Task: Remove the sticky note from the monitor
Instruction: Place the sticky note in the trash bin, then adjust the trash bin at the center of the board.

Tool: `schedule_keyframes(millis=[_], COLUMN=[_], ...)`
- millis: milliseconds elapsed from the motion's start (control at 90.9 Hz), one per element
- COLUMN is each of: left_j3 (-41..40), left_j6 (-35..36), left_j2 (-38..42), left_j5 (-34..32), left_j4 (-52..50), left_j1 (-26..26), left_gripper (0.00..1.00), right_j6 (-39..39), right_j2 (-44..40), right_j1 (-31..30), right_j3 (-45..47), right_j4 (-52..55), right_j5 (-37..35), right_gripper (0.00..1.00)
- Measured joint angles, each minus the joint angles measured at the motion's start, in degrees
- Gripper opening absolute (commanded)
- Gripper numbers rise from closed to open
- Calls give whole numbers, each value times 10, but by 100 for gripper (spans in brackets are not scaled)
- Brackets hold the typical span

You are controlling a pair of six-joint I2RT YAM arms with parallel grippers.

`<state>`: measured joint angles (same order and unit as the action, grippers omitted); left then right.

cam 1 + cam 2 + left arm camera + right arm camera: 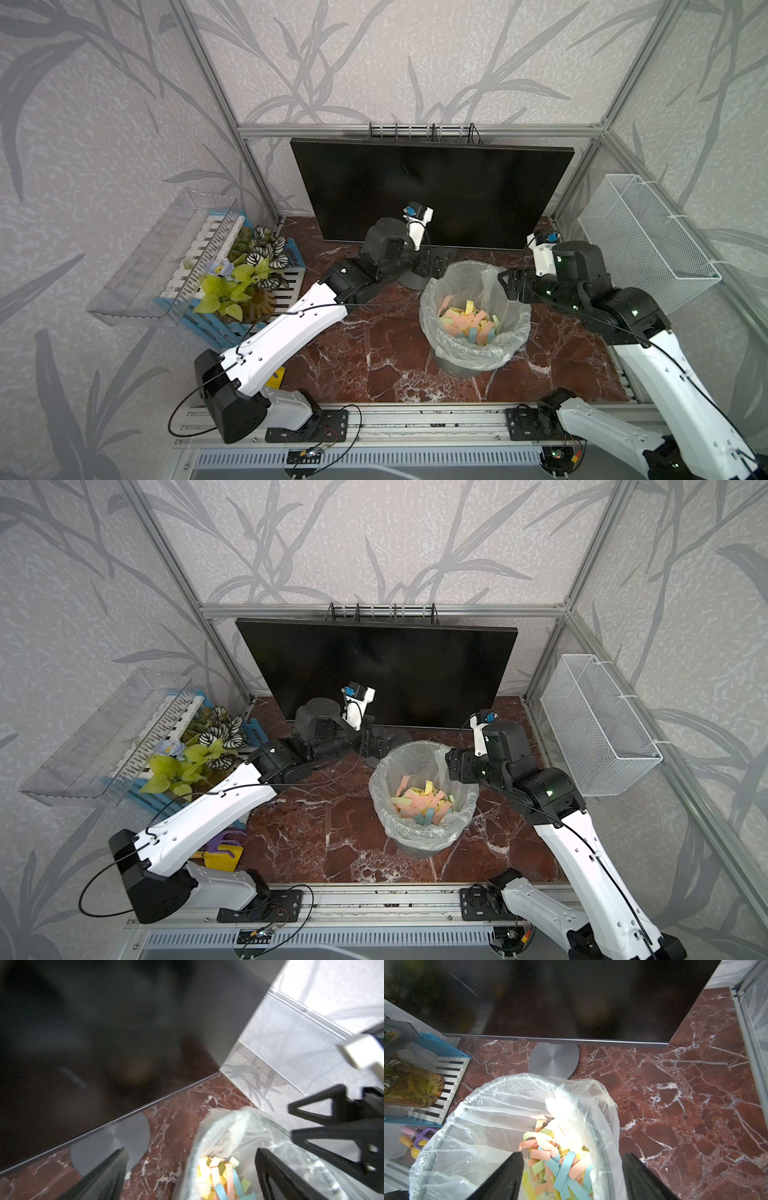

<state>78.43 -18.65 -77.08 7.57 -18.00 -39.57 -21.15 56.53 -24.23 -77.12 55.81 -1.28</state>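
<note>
While left claw (190, 1151) and right claw (573, 1154) gape empty, red marble tabletop (374, 332) meets leaf-patterned walls (374, 62).

1. Both top views were evenly, softly lit and sharp; the wide lens splayed the walls (415, 62) outward at the edges.
2. Motion blur smeared the left wrist view; the monitor (104, 1043) gave only dim, hazy reflections.
3. In the right wrist view, glare burned out the bin liner (562, 1109); the fingers (502, 1178) were unfocused.

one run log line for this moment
left gripper open, empty | right gripper open, empty | monitor screen bare | lined trash bin holds coloured paper strips
</note>
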Motion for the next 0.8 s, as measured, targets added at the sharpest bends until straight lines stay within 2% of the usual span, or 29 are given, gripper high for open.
schedule_keyframes(millis=[110,220,418,594,803], left_j3=[-91,-171,-271,-309,-329], left_j6=[-32,-47,-57,-69,-95], left_j2=[33,43,43,43,21], left_j5=[9,16,53,93,120], left_j4=[4,4,12,49,118], left_j1=[80,107,107,97,35], left_gripper=[100,100,100,100,100], right_j6=[1,1,0,-10,-24], right_j2=[3,6,23,27,19], right_j1=[6,11,21,59,105], right_j3=[0,0,-6,-6,-3], right_j4=[3,2,2,2,2], right_j5=[2,9,34,68,100], right_gripper=[80,80,80,80,80])
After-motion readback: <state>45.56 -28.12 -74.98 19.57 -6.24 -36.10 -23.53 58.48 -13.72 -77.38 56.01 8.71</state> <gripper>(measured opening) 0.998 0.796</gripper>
